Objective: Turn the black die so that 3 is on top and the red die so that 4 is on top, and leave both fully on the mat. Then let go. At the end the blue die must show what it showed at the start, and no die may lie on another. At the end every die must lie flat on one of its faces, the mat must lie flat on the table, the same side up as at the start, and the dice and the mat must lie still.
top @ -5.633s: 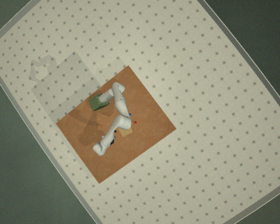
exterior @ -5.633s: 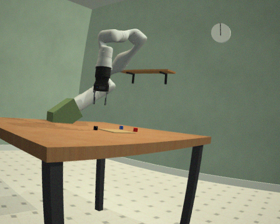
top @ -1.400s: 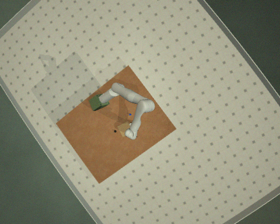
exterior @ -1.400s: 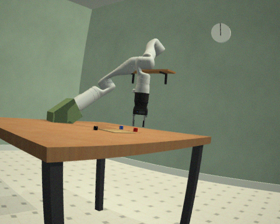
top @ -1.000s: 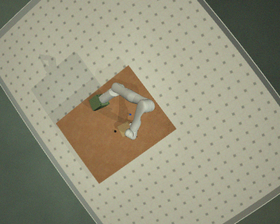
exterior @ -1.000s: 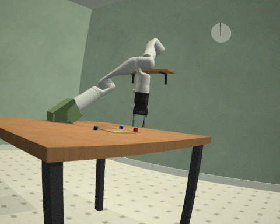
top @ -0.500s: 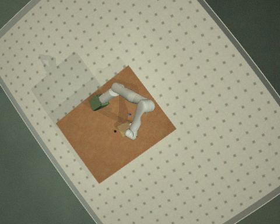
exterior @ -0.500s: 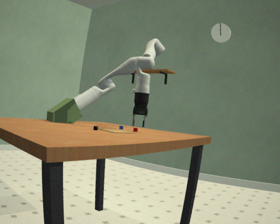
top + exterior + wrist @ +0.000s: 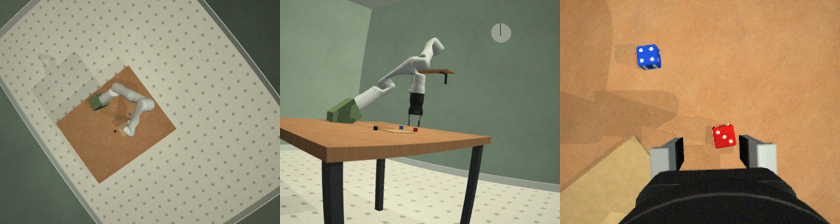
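The red die lies on the bare table just off the mat's corner, with three pips on top; it also shows in the exterior view. My gripper is open and empty, pointing straight down a little above the red die, which appears between the two fingers; the gripper also shows in the side view. The blue die lies farther off on the table with four pips up. The black die lies on the table left of the tan mat; its top face is too small to read.
The arm's green base stands at the back left of the table. The mat's corner shows at the lower left of the wrist view. A small wall shelf hangs behind the arm.
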